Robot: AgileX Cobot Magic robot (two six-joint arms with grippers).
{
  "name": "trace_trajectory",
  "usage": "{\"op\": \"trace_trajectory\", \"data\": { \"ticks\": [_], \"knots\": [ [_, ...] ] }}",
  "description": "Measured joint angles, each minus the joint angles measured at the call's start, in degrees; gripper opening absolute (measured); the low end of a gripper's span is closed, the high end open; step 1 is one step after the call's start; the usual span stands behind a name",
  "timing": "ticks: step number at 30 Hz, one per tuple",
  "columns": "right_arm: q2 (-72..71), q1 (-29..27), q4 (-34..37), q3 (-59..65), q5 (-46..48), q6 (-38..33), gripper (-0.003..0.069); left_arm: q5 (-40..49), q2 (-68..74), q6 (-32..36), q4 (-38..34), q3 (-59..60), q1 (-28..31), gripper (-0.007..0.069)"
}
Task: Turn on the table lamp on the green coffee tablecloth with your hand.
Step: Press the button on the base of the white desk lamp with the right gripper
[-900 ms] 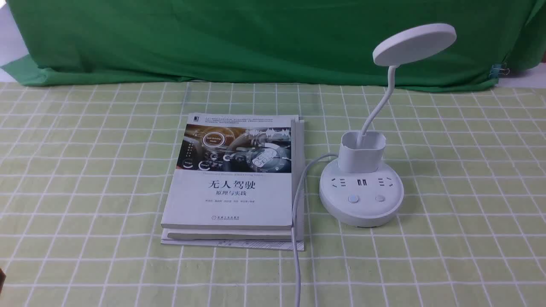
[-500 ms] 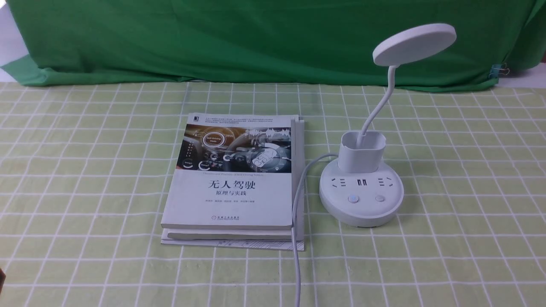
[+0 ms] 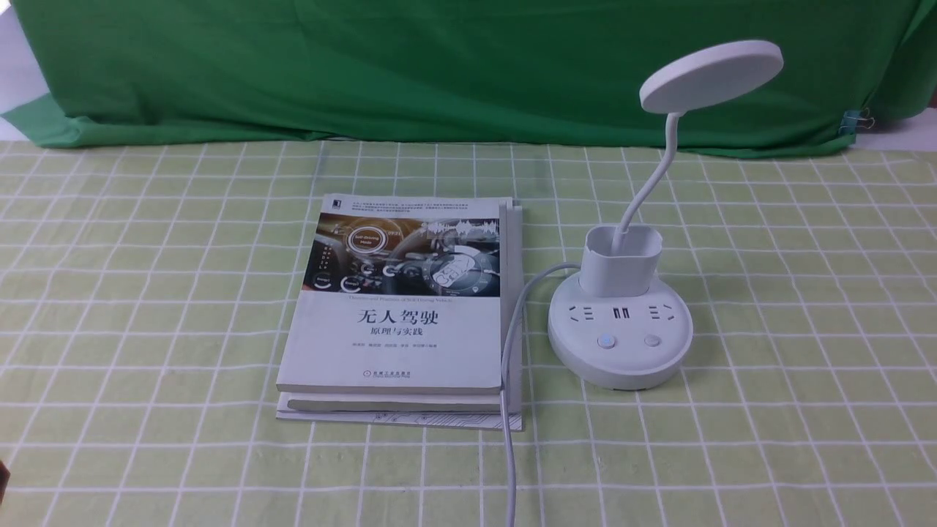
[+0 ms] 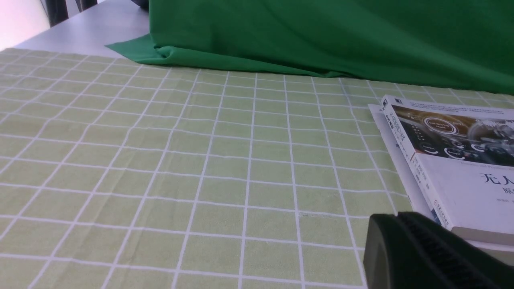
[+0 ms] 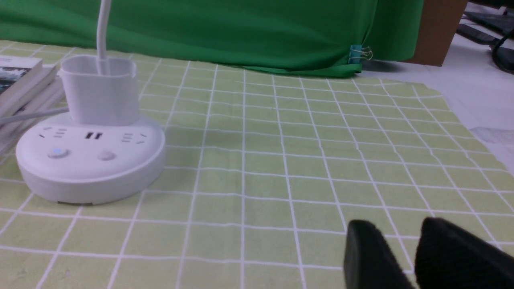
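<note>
The white table lamp stands on the green coffee tablecloth, right of centre. Its disc head is raised on the gooseneck and shows no light. Two buttons sit on the front of the base. The right wrist view shows the base; one button glows faint blue. My right gripper is low over the cloth, well apart from the base, its fingers a little apart and empty. My left gripper is shut and empty beside the books. Neither gripper shows in the front view.
A stack of books lies just left of the lamp, also in the left wrist view. The lamp's white cable runs between them to the front edge. A dark green backdrop hangs behind, with a clip at its right.
</note>
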Motion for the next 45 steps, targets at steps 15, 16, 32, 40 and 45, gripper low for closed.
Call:
{"op": "trace_trajectory", "data": {
  "ticks": [15, 16, 32, 40, 45],
  "knots": [
    [0.0, 0.0, 0.0, 0.0, 0.1, 0.0, 0.0243, 0.0, 0.0, 0.0, 0.0, 0.0, 0.0, 0.0003],
    [0.0, 0.0, 0.0, 0.0, 0.1, 0.0, 0.0243, 0.0, 0.0, 0.0, 0.0, 0.0, 0.0, 0.0003],
    [0.0, 0.0, 0.0, 0.0, -2.9, 0.0, 0.0242, 0.0, 0.0, 0.0, 0.0, 0.0, 0.0, 0.0003],
    [0.0, 0.0, 4.2, 0.0, -7.0, 13.8, 0.0242, 0.0, 0.0, 0.0, 0.0, 0.0, 0.0, 0.0003],
    [0.0, 0.0, 6.0, 0.0, -12.4, 33.0, 0.0242, 0.0, 0.0, 0.0, 0.0, 0.0, 0.0, 0.0003]
  ]
}}
